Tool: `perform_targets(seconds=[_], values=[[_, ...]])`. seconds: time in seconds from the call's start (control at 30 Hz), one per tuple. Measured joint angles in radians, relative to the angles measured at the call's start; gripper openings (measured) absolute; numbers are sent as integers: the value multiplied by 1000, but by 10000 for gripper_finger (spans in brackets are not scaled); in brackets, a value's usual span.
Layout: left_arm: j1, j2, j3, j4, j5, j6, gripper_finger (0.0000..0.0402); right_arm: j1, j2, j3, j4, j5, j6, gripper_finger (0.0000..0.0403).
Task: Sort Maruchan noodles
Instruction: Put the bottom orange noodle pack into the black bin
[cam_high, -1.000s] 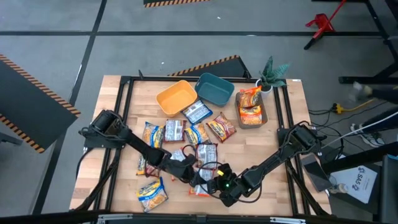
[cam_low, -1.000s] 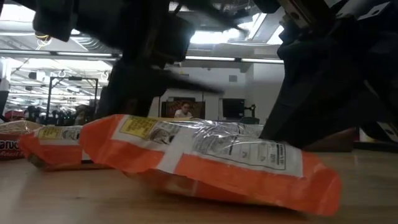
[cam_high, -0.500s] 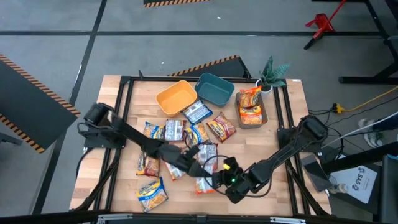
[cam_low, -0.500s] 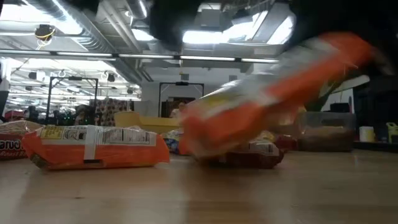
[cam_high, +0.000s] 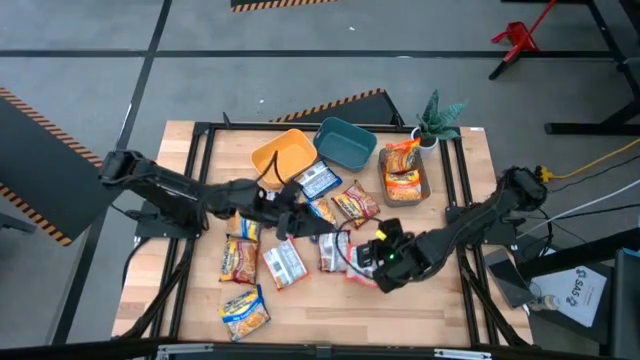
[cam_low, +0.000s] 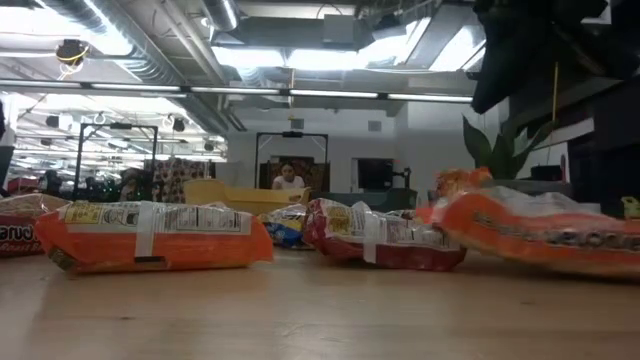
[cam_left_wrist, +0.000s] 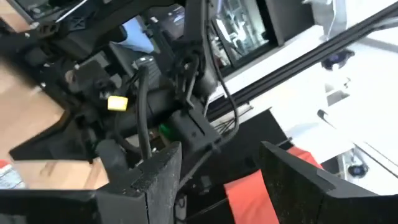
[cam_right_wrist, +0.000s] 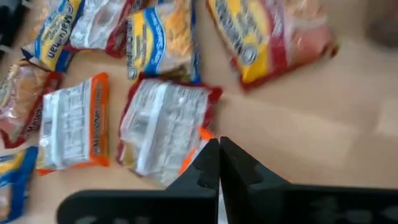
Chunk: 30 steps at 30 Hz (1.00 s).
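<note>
Two arms had shifted since the earlier frames. Left gripper (cam_high: 290, 215) had pulled back from the table's front middle to about 11 o'clock of centre, above the packet cluster, fingers (cam_left_wrist: 155, 177) spread and holding nothing. Right gripper (cam_high: 368, 256) had moved from 6 o'clock of centre toward 4 o'clock; fingers (cam_right_wrist: 219, 163) clenched tight but empty, above an orange packet (cam_high: 358, 272).

Orange packet lay flat near the low camera a second before, was mid-lift and blurred half a second before, and now was tilted at the right of the low view (cam_low: 540, 235). Another orange packet (cam_high: 285, 264), label side up, lay at about 7 o'clock of centre. A maroon packet (cam_high: 331, 250) sat just beside the right gripper.

Remaining noodle packets (cam_high: 300, 215) stayed scattered across mid-table, one yellow-and-blue packet (cam_high: 245, 312) alone at 7 o'clock near the front edge. Yellow bin (cam_high: 282, 157), teal bin (cam_high: 345, 142) and grey bin (cam_high: 405, 190) stood unmoved at 12 to 1 o'clock, the grey one holding packets.
</note>
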Motion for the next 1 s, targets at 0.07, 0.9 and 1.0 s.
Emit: perform_targets(seconds=[0.07,0.9,1.0], values=[[22,-31,3,-43,38,18,211,-12,-32,0,-37,-18,-81,0],[198,294,1,-185,290,92,211,210,26,-128,170,-167,-390,320],[225,326,16,-177,354,90,211,185,54,-126,170,-205,-507,311]])
